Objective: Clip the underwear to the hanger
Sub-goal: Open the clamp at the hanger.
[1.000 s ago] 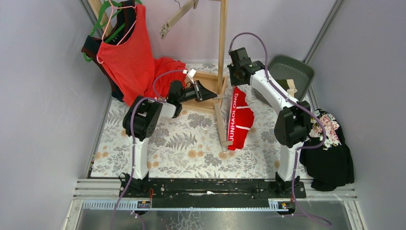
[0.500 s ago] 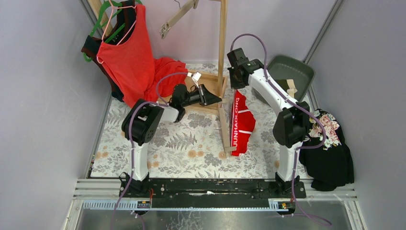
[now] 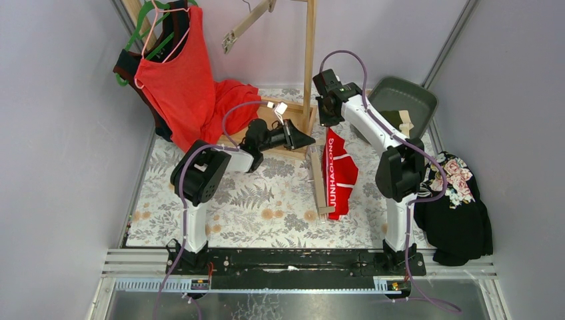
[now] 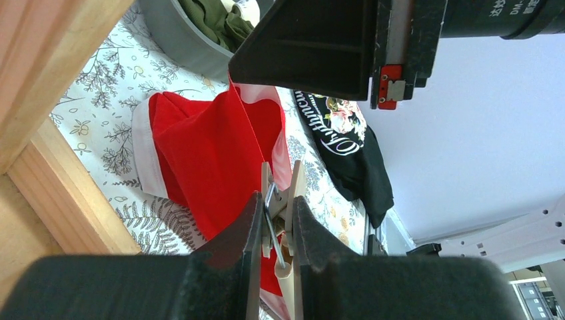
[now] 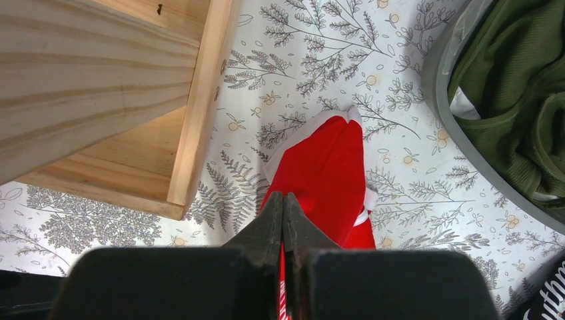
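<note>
Table [image 3: 253, 200] with a leaf-print cover carries it all. A wooden stand [image 3: 308, 67] rises at the middle of the far edge, and a bin [image 3: 413, 93] in the far right corner holds the green briefs [image 5: 520, 100], untouched.

Right of the stand's foot, the red briefs [image 3: 338, 175] hang from my right gripper [image 5: 283, 197], which is pinched flat on their top edge. That arm arches up from the near right, elbow out, wrist pointing steeply down. The briefs' long axis runs from far to near, the lettered waistband on the side that faces the hanger [image 3: 318, 183].

The hanger lies just to their left and parallel. Its near end points at the near edge, and its far end is in my left gripper [image 4: 276, 200]. That arm reaches low across from the left, forearm about level, fingers pointing right. They are nearly closed, squeezing the hanger's clip [image 4: 297, 180] at its spring. I cannot tell whether its mouth is gaping.

What the next move turns on, I judge: the held edge sits just right of the clip and slightly beyond it. My left arm owns the clip, and my right must feed cloth leftward into it.
</note>
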You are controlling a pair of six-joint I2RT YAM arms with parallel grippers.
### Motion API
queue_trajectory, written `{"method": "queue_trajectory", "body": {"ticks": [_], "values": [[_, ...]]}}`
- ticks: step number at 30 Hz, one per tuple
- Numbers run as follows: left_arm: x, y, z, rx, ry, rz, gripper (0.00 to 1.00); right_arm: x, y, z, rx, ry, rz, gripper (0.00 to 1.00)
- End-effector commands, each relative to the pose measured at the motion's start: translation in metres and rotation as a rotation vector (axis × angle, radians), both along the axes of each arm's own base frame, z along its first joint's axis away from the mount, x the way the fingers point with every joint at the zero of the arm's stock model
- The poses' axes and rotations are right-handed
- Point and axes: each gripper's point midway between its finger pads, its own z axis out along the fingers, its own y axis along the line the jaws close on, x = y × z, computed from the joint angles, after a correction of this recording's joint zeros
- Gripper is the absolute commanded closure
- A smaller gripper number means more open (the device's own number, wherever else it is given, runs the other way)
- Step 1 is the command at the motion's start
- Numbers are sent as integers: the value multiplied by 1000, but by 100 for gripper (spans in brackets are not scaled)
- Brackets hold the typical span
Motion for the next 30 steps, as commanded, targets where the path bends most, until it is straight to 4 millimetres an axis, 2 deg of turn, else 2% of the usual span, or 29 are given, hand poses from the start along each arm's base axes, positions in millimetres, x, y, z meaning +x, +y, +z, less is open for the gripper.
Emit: {"method": "queue_trajectory", "body": {"ticks": [1, 13, 21, 30], "values": [[-9, -9, 6, 25, -39, -26, 100, 12, 4, 26, 18, -99, -25, 100], [-12, -21, 0, 62, -38, -30, 100, 16, 5, 27, 15, -104, -17, 100], [-12, -22, -2, 67, -39, -31, 100, 17, 6, 36, 18, -122, -10, 100], [-20, -21, 7, 25, -69, -45, 100, 19, 4, 37, 6, -129, -8, 100]]}}
